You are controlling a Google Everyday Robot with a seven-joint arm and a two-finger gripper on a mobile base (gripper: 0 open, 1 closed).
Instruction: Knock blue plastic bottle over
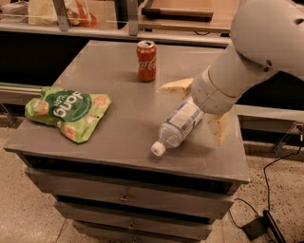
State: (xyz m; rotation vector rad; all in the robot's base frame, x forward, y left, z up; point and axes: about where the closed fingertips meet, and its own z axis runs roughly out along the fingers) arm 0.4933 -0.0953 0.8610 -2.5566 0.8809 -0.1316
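The one blue plastic bottle (178, 126) lies on its side on the right of the cabinet top, its long axis diagonal and its white cap pointing front-left, its base between the wide-spread fingers of the hand (190, 115), with one red can (146, 60) and one green snack bag (66, 112) well apart.

A grey drawer cabinet (118, 118) was found standing on a speckled, light-toned floor (28, 218). Stacked drawer fronts (95, 187) were observed below its top. Behind it, a long pale counter (190, 28) was recorded, with dark space beneath and metal uprights (61, 12) rising from it. A black cable (280, 156) was seen trailing over the floor at the right, near a dark box (254, 227). The gripper (190, 115) was noted over the cabinet's right half, fingers spread apart.
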